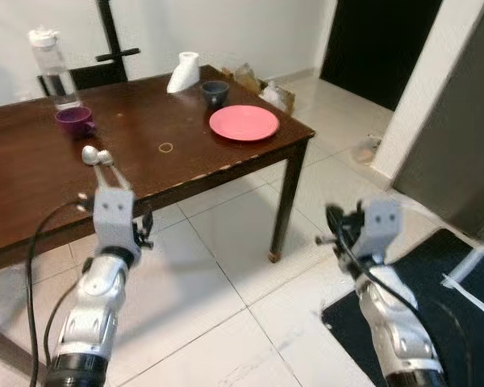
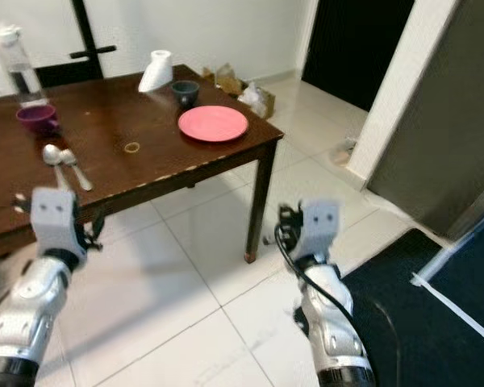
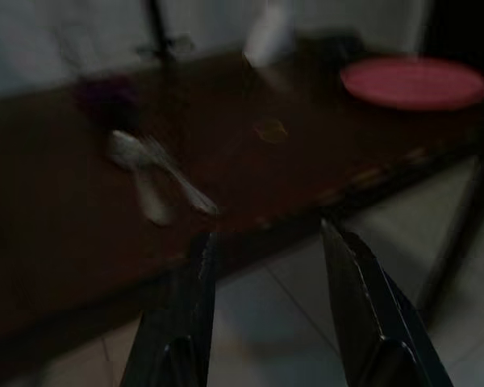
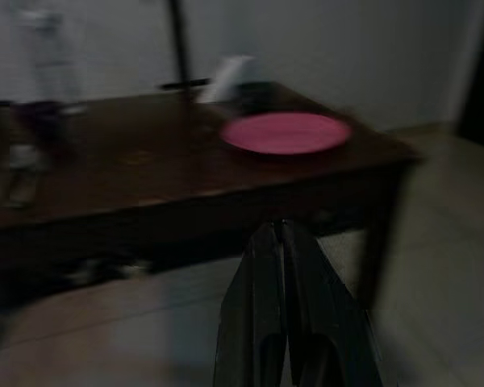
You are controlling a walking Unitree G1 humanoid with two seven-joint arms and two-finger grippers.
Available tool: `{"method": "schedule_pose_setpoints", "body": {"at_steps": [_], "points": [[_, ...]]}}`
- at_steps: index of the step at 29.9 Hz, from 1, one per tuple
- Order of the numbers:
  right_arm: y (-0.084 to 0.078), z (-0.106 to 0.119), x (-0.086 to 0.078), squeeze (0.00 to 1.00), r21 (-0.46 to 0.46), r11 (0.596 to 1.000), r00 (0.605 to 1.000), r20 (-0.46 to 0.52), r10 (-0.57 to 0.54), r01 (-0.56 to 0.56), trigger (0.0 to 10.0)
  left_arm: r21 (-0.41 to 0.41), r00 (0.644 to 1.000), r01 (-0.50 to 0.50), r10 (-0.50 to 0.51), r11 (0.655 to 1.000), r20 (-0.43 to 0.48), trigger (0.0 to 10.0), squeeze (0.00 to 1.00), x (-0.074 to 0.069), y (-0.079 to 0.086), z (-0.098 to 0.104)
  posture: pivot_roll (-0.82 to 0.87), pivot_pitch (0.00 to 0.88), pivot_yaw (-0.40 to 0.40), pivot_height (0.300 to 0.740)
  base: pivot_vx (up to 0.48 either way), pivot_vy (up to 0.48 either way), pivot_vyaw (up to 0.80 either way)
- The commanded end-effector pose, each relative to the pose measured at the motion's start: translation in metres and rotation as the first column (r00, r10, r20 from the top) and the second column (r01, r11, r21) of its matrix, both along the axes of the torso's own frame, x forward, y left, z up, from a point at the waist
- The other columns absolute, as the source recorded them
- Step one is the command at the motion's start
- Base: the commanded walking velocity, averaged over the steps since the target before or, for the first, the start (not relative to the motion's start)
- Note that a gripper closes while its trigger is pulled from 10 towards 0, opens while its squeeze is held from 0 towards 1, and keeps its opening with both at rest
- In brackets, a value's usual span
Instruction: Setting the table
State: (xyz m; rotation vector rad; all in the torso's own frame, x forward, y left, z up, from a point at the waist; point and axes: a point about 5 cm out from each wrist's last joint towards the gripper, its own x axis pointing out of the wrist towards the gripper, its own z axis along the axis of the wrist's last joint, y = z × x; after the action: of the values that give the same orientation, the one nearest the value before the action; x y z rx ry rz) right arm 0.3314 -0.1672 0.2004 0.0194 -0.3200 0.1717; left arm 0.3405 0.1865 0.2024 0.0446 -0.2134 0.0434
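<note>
Table [image 1: 32,218] edge | left fingers [image 3: 195,282] apart (short of it) | spoon and fork near edge

Both head views are evenly and softly lit, with pale glare on the floor tiles [image 1: 226,266] and a dull sheen on the table [image 1: 177,173]. The doorway [image 1: 379,48] far ahead of the right gripper [image 4: 284,234] is black. Both wrist views are dim, murky and motion-blurred; beyond the left gripper [image 3: 266,242] the spoon and fork smear.
</note>
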Motion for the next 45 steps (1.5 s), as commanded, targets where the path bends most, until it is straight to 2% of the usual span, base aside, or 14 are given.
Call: {"method": "schedule_pose_setpoints", "body": {"at_steps": [1,4,9,17,19,20,22,29,45], "points": [[0.001,-0.006,-0.003,0.0,0.015,1.0,0.999,-0.041,0.002,-0.001,10.0,-0.006,0.999,-0.013,0.013,1.0,-0.035,10.0,0.0,-0.002,0.001,-0.004,0.03,0.104,0.058,0.74,0.0,0.0,0.77],[0.003,0.002,-0.006,0.0,0.03,1.0,0.999,-0.038,0.01,-0.009,10.0,-0.008,1.0,-0.007,0.007,1.0,-0.028,10.0,0.0,-0.004,-0.001,0.005,0.03,0.104,0.058,0.74,0.0,0.0,0.77],[0.003,0.003,-0.009,0.0,0.032,0.999,0.999,-0.054,0.01,-0.008,10.0,-0.01,0.999,-0.009,0.009,1.0,-0.034,10.0,0.0,-0.005,-0.003,0.008,0.03,0.102,0.059,0.74,0.0,0.0,0.77],[0.003,0.005,-0.011,0.0,0.047,0.999,0.998,-0.069,0.002,0.001,10.0,0.012,0.997,-0.059,0.059,0.998,-0.055,10.0,0.0,-0.002,-0.001,0.008,0.02,0.099,0.058,0.74,0.0,0.0,0.77],[0.004,0.007,-0.012,0.0,0.058,0.998,0.998,-0.066,0.002,0.002,10.0,0.043,0.995,-0.09,0.093,0.995,-0.049,10.0,0.0,-0.001,0.001,0.009,0.02,0.097,0.058,0.74,0.0,0.0,0.74],[0.004,0.01,-0.012,0.0,0.103,0.995,0.998,-0.058,-0.01,0.016,10.0,0.051,0.993,-0.111,0.113,0.993,-0.041,10.0,0.0,0.001,0.001,0.011,0.02,0.096,0.057,0.74,0.472,0.0,0.0],[0.003,0.013,-0.012,0.0,0.129,0.991,0.998,-0.054,-0.031,0.038,10.0,0.05,0.992,-0.12,0.122,0.991,-0.038,10.0,0.0,0.002,0.002,0.013,0.02,0.094,0.057,0.74,0.472,0.0,0.0],[0.001,0.017,-0.012,0.0,0.174,0.984,0.999,-0.052,-0.017,0.025,10.0,0.062,0.993,-0.114,0.116,0.992,-0.021,10.0,0.0,0.004,-0.001,0.017,0.02,0.09,0.056,0.74,0.477,0.0,0.0],[0.005,0.017,-0.012,0.0,0.168,0.986,0.998,-0.054,0.01,-0.001,10.0,0.075,0.993,-0.116,0.117,0.99,-0.007,10.0,0.0,0.006,-0.003,0.018,0.02,0.077,0.056,0.74,0.48,0.0,0.0]]}}
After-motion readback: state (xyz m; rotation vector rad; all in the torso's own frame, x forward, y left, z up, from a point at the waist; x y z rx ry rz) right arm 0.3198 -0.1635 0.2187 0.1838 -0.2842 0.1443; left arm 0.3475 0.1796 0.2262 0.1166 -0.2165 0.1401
